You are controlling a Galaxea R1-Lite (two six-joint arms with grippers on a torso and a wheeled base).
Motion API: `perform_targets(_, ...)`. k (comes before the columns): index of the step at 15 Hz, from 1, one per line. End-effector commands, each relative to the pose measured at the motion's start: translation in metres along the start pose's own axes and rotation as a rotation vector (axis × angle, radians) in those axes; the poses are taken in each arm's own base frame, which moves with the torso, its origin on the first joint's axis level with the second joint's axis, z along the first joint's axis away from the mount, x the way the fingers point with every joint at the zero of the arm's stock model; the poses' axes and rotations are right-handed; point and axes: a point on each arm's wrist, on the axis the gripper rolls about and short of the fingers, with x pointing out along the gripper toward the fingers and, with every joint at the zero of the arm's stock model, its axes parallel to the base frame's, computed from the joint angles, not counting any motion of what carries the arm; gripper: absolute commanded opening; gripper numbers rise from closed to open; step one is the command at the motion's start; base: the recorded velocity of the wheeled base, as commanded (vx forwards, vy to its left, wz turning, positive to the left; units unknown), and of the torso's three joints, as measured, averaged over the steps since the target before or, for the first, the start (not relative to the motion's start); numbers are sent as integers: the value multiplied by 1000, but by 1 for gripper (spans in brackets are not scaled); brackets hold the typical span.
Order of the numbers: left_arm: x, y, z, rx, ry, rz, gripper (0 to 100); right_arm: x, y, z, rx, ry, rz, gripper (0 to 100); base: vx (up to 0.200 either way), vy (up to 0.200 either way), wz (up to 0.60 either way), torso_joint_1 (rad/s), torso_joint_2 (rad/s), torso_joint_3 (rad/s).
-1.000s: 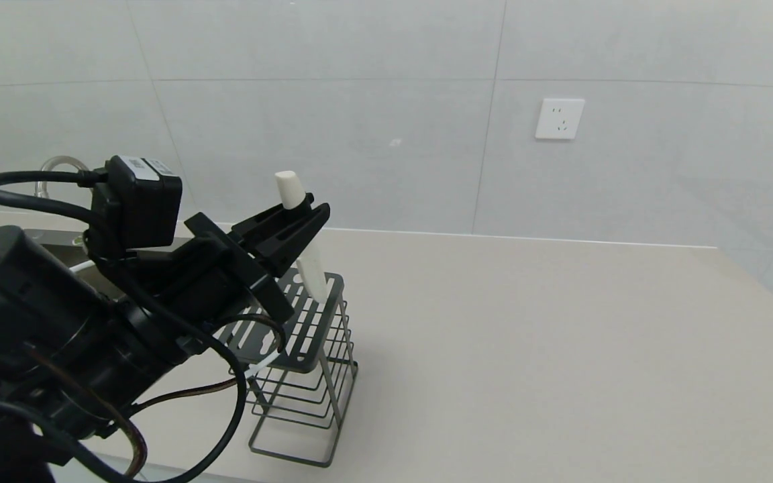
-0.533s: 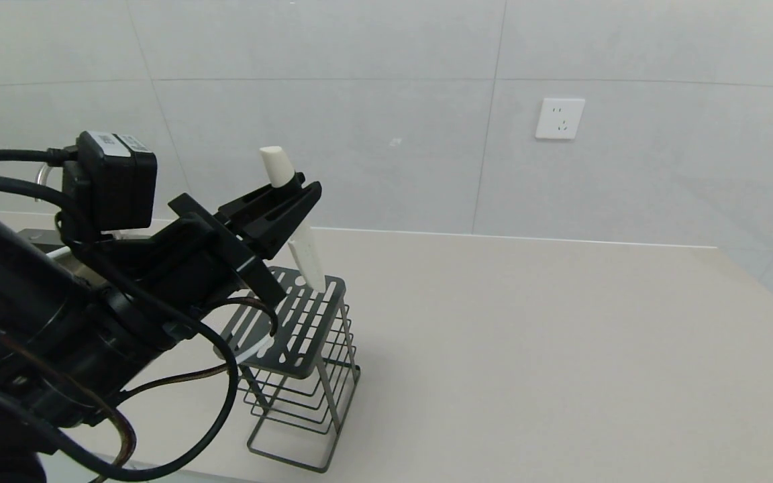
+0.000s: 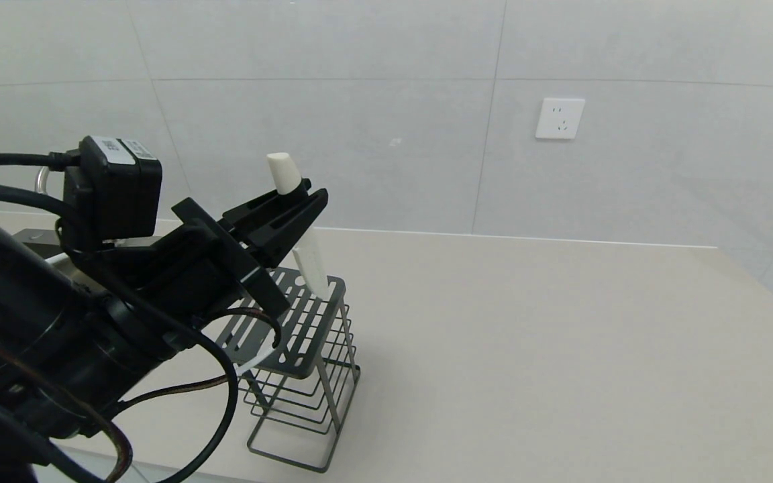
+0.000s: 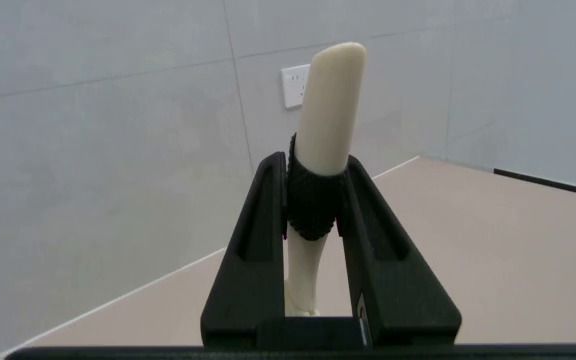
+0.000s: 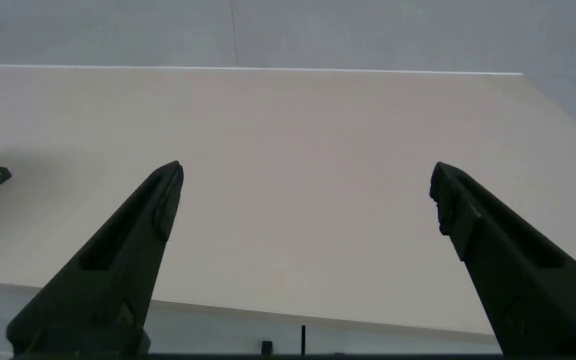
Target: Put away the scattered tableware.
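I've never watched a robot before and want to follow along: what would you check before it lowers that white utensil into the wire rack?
1. Grip: left tool shut on white utensil: ok.
2. Utensil near upright, slightly tilted: ok.
3. Its lower end lined up with a slot of the wire rack: cannot tell.
4. Rack standing level on the counter: ok.
5. Other arm: right tool open, apart from the rack: ok.

One white utensil (image 3: 283, 174). One dark wire rack (image 3: 306, 379), standing toward eight o'clock on the one beige surface (image 3: 527, 322). One white wall socket (image 3: 559, 119), up at about one o'clock. Two claws: the left claw (image 3: 313, 202) and the right claw (image 5: 306, 182). The rack's top plate has many slots, too overlapped to count.
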Motion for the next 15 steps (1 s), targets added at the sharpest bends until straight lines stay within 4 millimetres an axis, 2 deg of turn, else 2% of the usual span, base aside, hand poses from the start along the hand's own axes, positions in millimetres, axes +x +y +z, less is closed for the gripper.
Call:
perform_targets(1,-1,-1,-2,1,9,-4,0,0,0,0,0,1,1,100,0,0,0,0,0,0)
perform_targets(15,-10,-3,-12,-4,60,4,0,0,0,0,0,1,1,100,0,0,0,0,0,0)
